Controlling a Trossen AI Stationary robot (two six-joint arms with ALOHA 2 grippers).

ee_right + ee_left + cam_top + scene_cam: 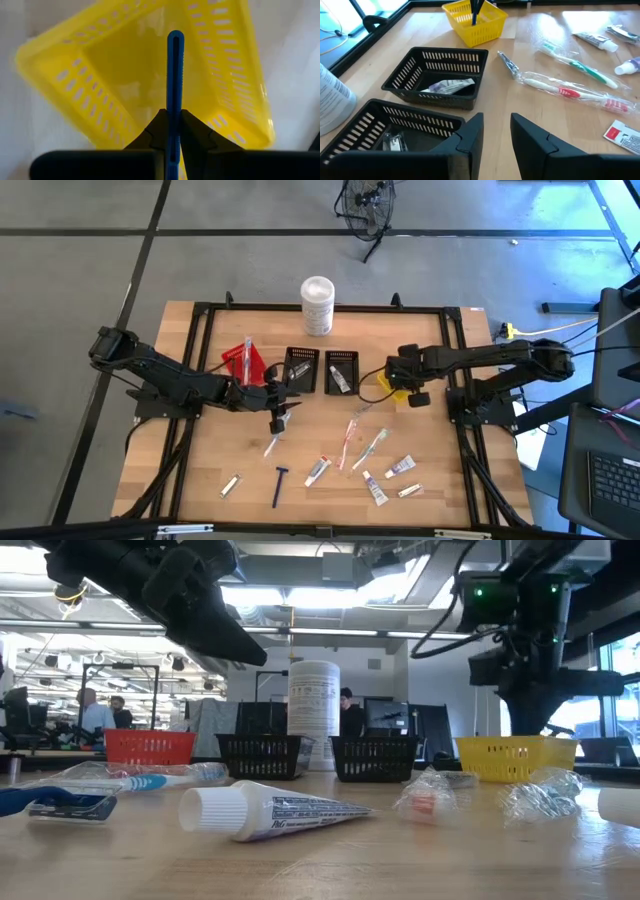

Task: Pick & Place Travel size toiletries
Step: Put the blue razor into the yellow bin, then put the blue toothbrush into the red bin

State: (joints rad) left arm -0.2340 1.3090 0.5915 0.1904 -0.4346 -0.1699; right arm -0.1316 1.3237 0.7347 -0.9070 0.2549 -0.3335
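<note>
My right gripper hangs over the yellow bin, shut on a slim dark blue razor; the high view places it right of centre. My left gripper stands open with nothing between its fingers, above the table beside two black bins. One black bin holds a small tube, the other a sachet. Wrapped toothbrushes, tubes, another blue razor and sachets lie flat on the wood. My right gripper pinches the razor's blue handle between its two fingers. The fingers come from above, pointing steeply down, and lie along the handle. The razor's free end sticks out past the fingertips toward the inside of the yellow bin, clear of its floor.
A tall white canister stands at the table's far edge behind the bins. A red bin sits left of the black ones, close to my left arm. A black frame borders the table. Bare wood lies at the near left.
</note>
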